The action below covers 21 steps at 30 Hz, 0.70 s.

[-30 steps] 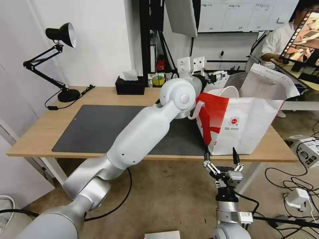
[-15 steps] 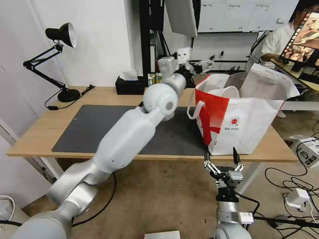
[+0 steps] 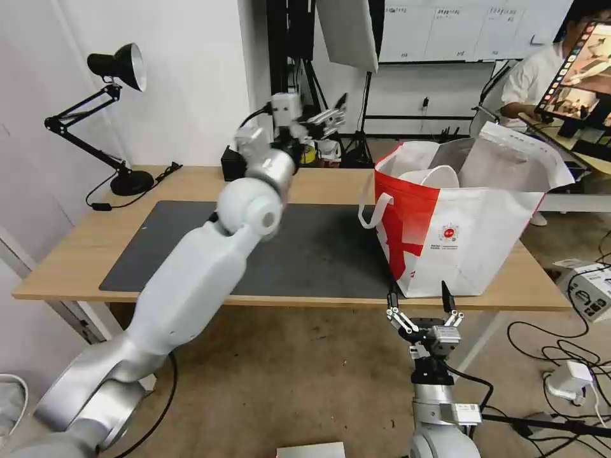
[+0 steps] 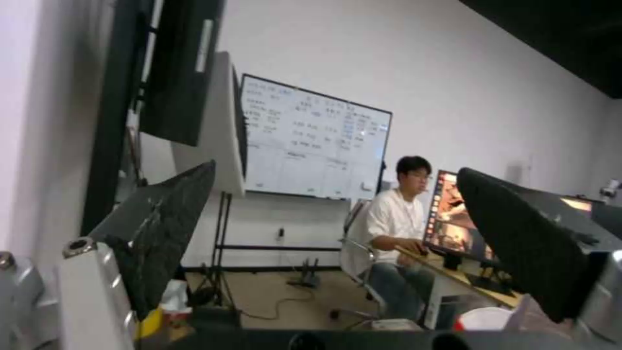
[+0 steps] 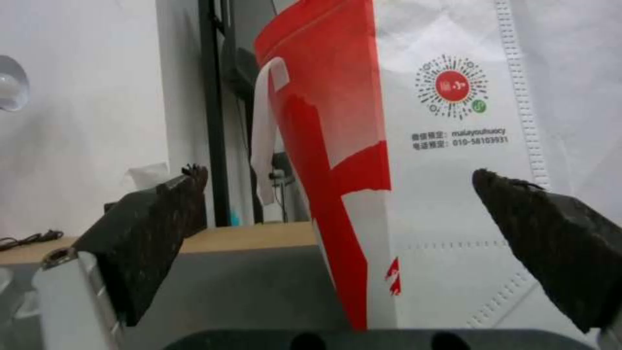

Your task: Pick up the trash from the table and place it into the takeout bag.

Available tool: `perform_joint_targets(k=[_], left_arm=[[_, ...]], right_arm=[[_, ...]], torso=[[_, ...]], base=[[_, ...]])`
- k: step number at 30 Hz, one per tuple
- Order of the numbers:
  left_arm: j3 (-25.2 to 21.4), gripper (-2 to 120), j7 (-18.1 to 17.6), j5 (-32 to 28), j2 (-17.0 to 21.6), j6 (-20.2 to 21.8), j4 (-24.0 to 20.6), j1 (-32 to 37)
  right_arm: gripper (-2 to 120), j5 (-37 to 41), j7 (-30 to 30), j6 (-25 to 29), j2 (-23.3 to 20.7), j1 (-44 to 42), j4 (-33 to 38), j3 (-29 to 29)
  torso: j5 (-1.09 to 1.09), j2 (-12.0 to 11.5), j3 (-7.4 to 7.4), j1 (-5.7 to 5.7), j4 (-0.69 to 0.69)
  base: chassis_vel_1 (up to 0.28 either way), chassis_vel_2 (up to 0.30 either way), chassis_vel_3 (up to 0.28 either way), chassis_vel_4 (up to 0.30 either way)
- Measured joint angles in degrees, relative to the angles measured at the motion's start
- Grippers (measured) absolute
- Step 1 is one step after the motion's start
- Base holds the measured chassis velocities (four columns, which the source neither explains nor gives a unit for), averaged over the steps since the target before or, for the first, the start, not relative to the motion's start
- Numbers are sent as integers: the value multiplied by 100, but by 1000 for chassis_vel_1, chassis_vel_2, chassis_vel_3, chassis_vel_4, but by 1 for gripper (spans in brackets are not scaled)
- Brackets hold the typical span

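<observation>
Up high, left gripper (image 3: 328, 119) spread wide and empty above the table's (image 3: 191, 181) far edge. Right gripper (image 3: 419, 298) wide too, low at six o'clock under the bag (image 3: 471, 238), white bowl (image 3: 429, 177) inside.

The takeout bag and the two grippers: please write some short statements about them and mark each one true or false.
1. The takeout bag stands upright on the table. True.
2. The left gripper is inside the bag. False: it is raised above the table's far edge, apart from the bag.
3. The left gripper is open and holds nothing. True.
4. The right gripper is shut on the bag's handle. False: it is open, below the table's near edge in front of the bag.
5. The dark mat lies under part of the bag. True.
</observation>
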Motion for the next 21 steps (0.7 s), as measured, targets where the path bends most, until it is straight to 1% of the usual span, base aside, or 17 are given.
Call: perform_joint_targets(k=[3, 8, 10, 12, 14, 17, 19, 21], left_arm=[[-218, 100, 65, 73, 185, -172, -133, 306], [-391, 100, 100, 118, 290, -309, -242, 602], [-589, 100, 122, 144, 369, -385, -371, 931], [-629, 100, 127, 154, 387, -412, -398, 1005], [-777, 100, 135, 196, 461, -525, -475, 1271], [-830, 100, 137, 213, 491, -573, -508, 1364], [-1002, 100, 141, 292, 581, -729, -637, 1681], [-1037, 100, 146, 314, 592, -767, -657, 1751]], right_arm=[[100, -68, -1, -3, 0, 22, -34, -41], [100, -92, -1, -8, 9, 41, -49, -81], [100, -109, -1, -11, 15, 57, -71, -95], [100, -112, -1, -12, 16, 59, -76, -96], [100, -126, -1, -14, 15, 65, -92, -100], [100, -130, -1, -15, 15, 71, -102, -101], [100, -148, -1, -17, 14, 81, -127, -101], [100, -153, -1, -18, 13, 81, -129, -100]], torso=[[0, 0, 0, 0, 0], [0, 0, 0, 0, -1], [0, 0, 0, 0, 0], [1, 0, 0, 0, 0], [0, 0, 0, 0, 0], [0, 0, -1, 0, 0], [1, 0, 0, 0, -1], [1, 0, -1, 0, 0]], base=[[0, 0, 0, 0], [0, 0, 0, 0], [0, 0, 0, 0], [0, 0, 0, 0], [0, 0, 0, 0], [0, 0, 0, 0], [0, 0, 0, 0], [0, 0, 0, 0]])
